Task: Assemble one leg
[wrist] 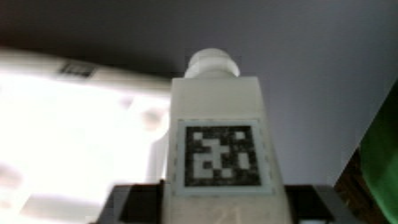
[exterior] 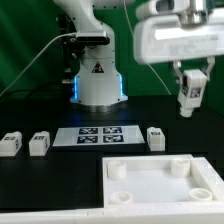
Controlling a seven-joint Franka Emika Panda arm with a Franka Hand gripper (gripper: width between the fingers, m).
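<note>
Exterior view faces the arm base [exterior: 98, 82] across the surface [exterior: 40, 185] from further off; wrist view closely frames the shared leg [exterior: 189, 90] [wrist: 219, 130].

The leg [exterior: 188, 94] is white and bears a black-and-white square tag [wrist: 222, 155] of blocky cells. The gripper [exterior: 190, 78] has a white body and dark fingers. Three loose legs [exterior: 39, 143] on the black counter [exterior: 50, 192] are white with the same sort of tag. The marker board [exterior: 100, 135] is white, printed with several black-and-white tags. The tabletop [exterior: 150, 162] is plain white. The robot base [exterior: 98, 88] is white, with a black triangle sign and a blue glow at its foot; the backdrop [exterior: 25, 35] is green
</note>
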